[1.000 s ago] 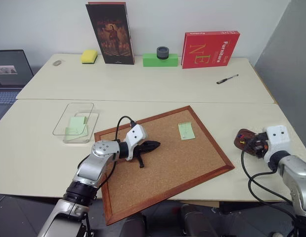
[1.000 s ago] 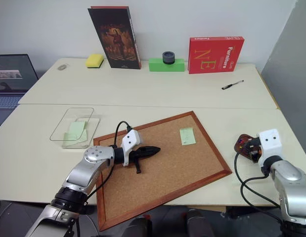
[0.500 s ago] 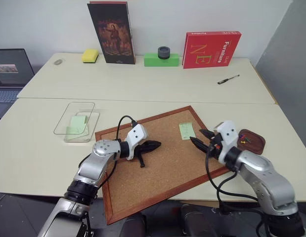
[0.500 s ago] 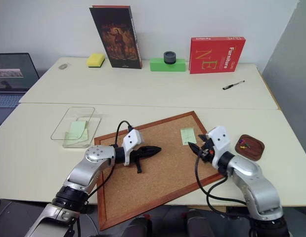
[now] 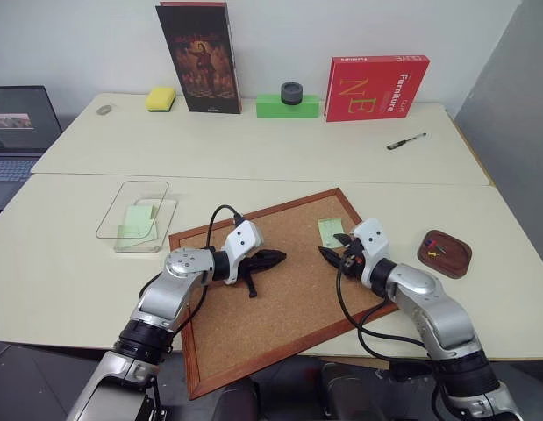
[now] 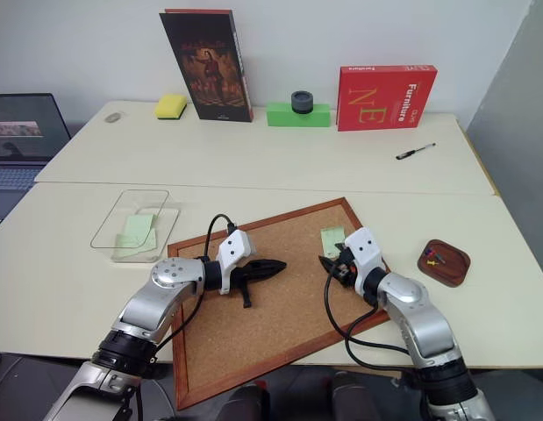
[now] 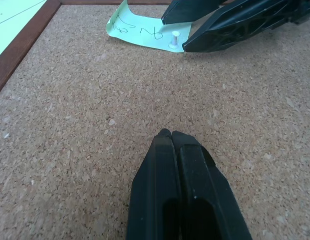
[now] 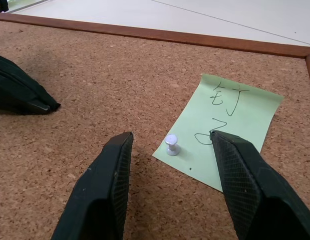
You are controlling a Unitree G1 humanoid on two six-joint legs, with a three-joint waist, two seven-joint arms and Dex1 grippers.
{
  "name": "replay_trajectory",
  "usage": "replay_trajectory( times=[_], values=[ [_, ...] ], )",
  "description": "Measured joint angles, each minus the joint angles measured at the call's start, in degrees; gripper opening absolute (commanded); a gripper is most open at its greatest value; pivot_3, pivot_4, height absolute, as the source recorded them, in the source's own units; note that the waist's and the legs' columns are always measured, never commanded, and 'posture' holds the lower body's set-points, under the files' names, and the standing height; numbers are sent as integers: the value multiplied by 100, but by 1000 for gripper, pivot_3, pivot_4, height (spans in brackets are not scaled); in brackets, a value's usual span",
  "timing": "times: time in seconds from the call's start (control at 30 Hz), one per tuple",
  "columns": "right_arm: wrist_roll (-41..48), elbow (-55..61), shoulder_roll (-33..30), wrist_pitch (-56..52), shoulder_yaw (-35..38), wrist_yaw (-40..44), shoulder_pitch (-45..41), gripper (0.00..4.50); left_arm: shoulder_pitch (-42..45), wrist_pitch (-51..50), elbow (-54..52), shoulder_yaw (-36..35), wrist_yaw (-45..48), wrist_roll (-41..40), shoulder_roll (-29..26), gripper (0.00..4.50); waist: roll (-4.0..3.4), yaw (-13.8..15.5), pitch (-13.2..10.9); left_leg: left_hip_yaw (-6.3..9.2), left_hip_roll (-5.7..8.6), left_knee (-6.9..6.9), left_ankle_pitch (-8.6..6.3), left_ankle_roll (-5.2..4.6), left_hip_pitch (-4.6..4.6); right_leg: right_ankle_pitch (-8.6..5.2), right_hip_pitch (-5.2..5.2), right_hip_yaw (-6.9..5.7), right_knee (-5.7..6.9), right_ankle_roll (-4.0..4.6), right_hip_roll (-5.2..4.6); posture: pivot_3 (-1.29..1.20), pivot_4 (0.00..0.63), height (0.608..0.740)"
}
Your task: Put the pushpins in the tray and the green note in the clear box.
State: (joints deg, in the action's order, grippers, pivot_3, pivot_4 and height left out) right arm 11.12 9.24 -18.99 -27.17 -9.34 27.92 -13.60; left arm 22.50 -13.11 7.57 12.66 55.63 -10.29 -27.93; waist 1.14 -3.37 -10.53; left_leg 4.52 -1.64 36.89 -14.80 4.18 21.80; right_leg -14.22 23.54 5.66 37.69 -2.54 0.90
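A pale green note [image 8: 230,120] with handwriting lies on the corkboard [image 5: 289,307], held by a white pushpin [image 8: 171,145] at its near edge. My right gripper [image 8: 171,136] is open just above the board, one finger on each side of that pin and not touching it. My left gripper [image 5: 273,258] rests shut and empty on the cork, pointing toward the note. The dark brown tray [image 5: 455,260] to the right of the board holds several coloured pushpins [image 5: 436,249]. The clear box [image 5: 120,230] left of the board has a green note [image 5: 136,219] inside it.
Along the table's back edge stand a dark book [image 5: 199,57], a yellow sponge [image 5: 160,98], a bright green block [image 5: 287,106] with a black ring on it, and a red book [image 5: 373,87]. A pen [image 5: 403,140] lies at the right. A laptop [image 5: 21,123] sits far left.
My right arm has swung left from the tray onto the corkboard, and its open fingers now flank the note's pin. The left arm has not moved.
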Motion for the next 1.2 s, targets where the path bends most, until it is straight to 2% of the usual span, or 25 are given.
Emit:
replay_trajectory(
  times=[0.23,0.4,0.43,1.17,1.2],
  values=[
    [-41,-73,41,170,4,72,-67,1180,-1,-2,-5,-2,0,0,-5,0,0,0,0,1,0,-1,0,0,0,0,0,-1,0,0,0,0,150,740],
    [-39,-73,43,181,14,92,-66,84,-2,-5,-6,-4,0,0,-6,0,0,-1,0,1,0,-1,0,0,0,0,0,-1,0,-1,0,0,150,740],
    [-39,-73,41,181,14,103,-65,11,-2,-5,-7,-4,0,0,-6,0,0,-1,0,0,0,-1,0,0,0,0,0,-1,0,-1,0,0,150,740],
    [-9,156,134,313,49,236,-137,11,-34,-4,-25,-37,1,0,-12,0,0,-2,0,0,0,-1,0,0,0,0,0,-1,0,0,0,0,150,740],
    [-9,222,133,312,60,228,-147,187,-35,-4,-26,-37,2,0,-13,0,0,-2,0,1,0,-1,0,0,0,0,0,-1,0,0,0,0,150,740]
  ],
)
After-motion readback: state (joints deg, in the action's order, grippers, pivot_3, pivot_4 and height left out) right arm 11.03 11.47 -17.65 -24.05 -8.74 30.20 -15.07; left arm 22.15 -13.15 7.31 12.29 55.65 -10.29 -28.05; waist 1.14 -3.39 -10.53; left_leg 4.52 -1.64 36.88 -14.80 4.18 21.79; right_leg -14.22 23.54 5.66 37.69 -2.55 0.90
